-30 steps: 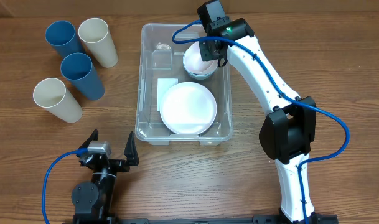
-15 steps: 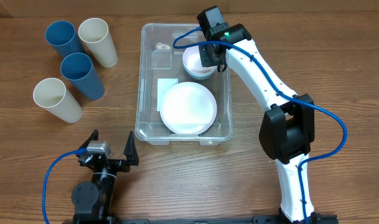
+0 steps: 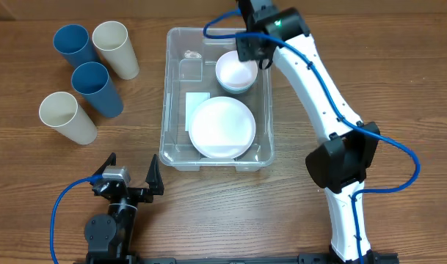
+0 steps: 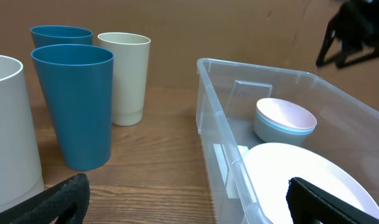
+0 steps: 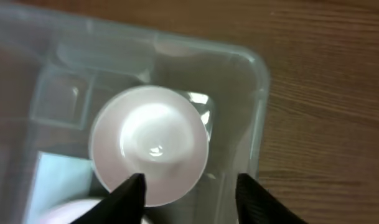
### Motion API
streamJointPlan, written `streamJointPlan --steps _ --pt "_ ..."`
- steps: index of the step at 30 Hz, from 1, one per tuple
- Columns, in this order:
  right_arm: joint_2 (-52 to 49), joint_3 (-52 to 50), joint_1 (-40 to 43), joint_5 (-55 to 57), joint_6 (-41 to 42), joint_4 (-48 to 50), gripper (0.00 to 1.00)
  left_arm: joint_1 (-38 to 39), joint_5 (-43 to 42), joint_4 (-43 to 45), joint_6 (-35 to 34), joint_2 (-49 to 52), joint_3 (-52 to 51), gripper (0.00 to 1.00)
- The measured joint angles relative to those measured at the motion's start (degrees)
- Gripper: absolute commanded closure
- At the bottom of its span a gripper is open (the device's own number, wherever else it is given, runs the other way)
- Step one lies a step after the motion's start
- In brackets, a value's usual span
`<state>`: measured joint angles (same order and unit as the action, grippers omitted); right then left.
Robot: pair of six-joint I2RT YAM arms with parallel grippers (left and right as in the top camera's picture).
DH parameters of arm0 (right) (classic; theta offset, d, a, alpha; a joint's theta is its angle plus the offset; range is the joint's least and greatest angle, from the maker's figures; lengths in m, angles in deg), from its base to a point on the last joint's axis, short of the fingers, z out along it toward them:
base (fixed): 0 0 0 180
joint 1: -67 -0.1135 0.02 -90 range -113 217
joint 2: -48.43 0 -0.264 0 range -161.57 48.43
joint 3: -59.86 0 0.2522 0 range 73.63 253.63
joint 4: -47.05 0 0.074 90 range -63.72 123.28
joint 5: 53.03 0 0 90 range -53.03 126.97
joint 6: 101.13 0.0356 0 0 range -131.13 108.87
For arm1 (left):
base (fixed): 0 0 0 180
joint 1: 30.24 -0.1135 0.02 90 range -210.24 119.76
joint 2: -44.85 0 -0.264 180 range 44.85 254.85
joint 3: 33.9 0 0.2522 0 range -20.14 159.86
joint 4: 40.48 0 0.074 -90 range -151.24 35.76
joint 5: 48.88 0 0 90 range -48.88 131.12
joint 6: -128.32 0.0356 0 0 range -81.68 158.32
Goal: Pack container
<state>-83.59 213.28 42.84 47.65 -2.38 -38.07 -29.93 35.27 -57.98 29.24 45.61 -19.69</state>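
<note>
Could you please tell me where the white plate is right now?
In the overhead view, the white plate lies inside the container, in the half nearer the robot, just in front of the stacked bowls and right of the white label.

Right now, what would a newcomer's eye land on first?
The clear container sits mid-table, holding a white plate and stacked bowls. The right gripper hovers open over the bowls at the container's far right corner. Four cups, two blue and two cream, stand outside it to the left.
</note>
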Motion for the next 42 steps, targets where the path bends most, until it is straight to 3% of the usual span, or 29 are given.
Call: streamJointPlan --steps 4,6,16,24,29,42 --pt "0.28 7.43 1.25 0.33 3.32 -3.26 0.04 0.00 -0.02 0.02 0.00 0.00 0.00 0.00" --pt "0.52 9.44 2.80 0.31 4.76 -4.42 0.00 0.00 -0.07 0.02 0.00 0.00 0.02 0.00" --pt "1.27 12.13 25.64 1.77 16.79 -8.85 0.00 0.00 -0.15 0.02 0.00 0.00 0.02 0.00" --pt "1.27 12.13 39.47 1.64 19.28 -10.19 0.00 0.00 -0.17 0.02 0.00 0.00 0.02 0.00" --pt "1.27 12.13 43.23 0.00 19.56 -10.21 0.00 0.00 -0.17 0.02 0.00 0.00 0.00 0.00" --pt "1.27 12.13 43.25 -0.85 19.74 -10.25 0.00 0.00 0.04 0.02 0.02 0.00 0.00 0.00"
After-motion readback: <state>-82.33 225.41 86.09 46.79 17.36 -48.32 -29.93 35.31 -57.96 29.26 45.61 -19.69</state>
